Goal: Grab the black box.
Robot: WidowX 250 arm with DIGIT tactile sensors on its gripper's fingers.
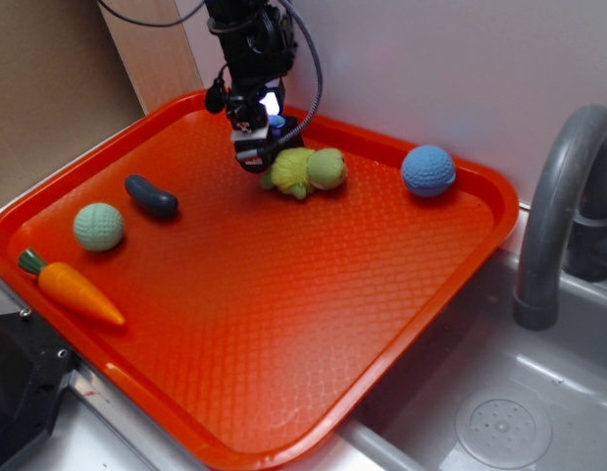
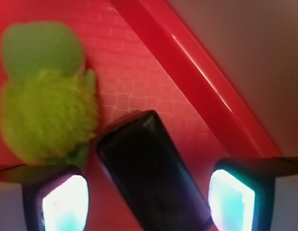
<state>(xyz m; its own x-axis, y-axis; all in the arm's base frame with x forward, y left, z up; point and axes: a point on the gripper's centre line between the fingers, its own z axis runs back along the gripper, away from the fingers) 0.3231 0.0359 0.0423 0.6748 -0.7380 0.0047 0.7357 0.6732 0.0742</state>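
The black box [image 2: 149, 173] is a small matte black block lying at a slant on the red tray [image 2: 139, 72], seen in the wrist view. My gripper [image 2: 149, 204] is open and straddles it, with one lit finger pad [image 2: 64, 202] on its left and the other on its right, and gaps on both sides. In the exterior view my gripper [image 1: 252, 155] is low over the tray's back part, just left of a green plush toy [image 1: 305, 171], and it hides the box.
The plush [image 2: 43, 96] lies close to the box's left. The tray's back rim [image 2: 201, 82] runs just right of the box. On the tray are a blue ball [image 1: 428, 171], a navy capsule toy [image 1: 151, 195], a green ball [image 1: 98, 226] and a carrot [image 1: 73, 287]. A grey faucet [image 1: 563, 206] stands at the right.
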